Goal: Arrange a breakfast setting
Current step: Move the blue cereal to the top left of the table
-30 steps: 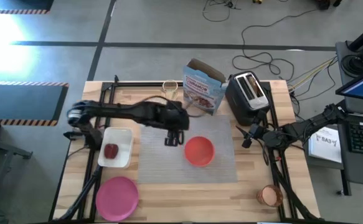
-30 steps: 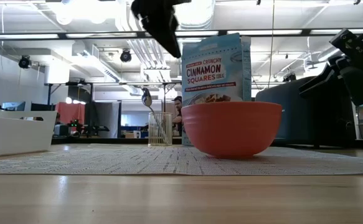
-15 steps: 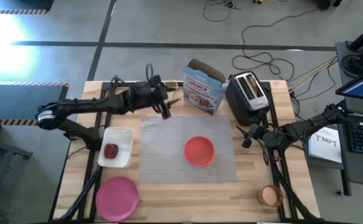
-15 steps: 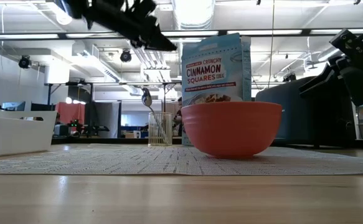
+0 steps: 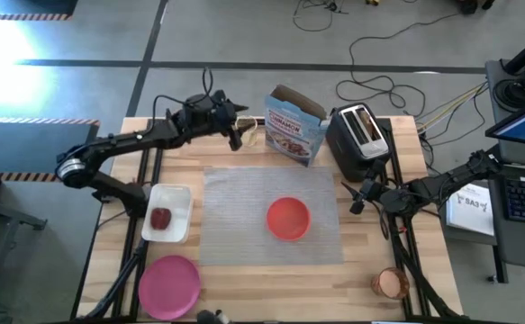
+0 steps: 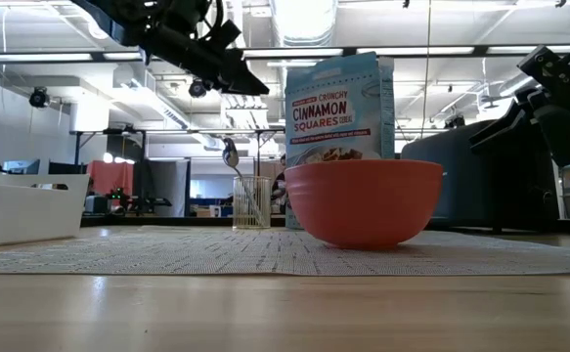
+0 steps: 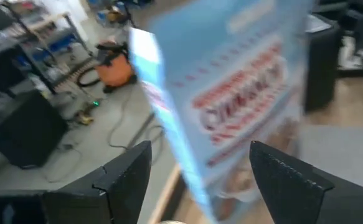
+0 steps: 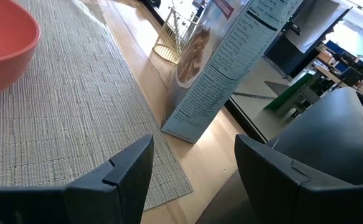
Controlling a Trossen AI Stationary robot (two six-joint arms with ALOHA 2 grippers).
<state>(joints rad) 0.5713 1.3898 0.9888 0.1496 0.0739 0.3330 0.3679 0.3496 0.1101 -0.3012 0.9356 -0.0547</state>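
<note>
One of seven items placed, spoon pickup next by my read.

Closest to my left gripper, fingers spread with nothing between them, is the metal spoon, upright in a gold wire holder just beyond its tips, beside the cereal box. Farther back toward me: red-orange bowl sits on the grey placemat, so that's done. Small dark-red fruit lies in the white tray; pink plate off the mat; toast in the toaster. Right gripper waits, fingers apart, near the toaster; orange cup nearer to me. Six left to set.
</note>
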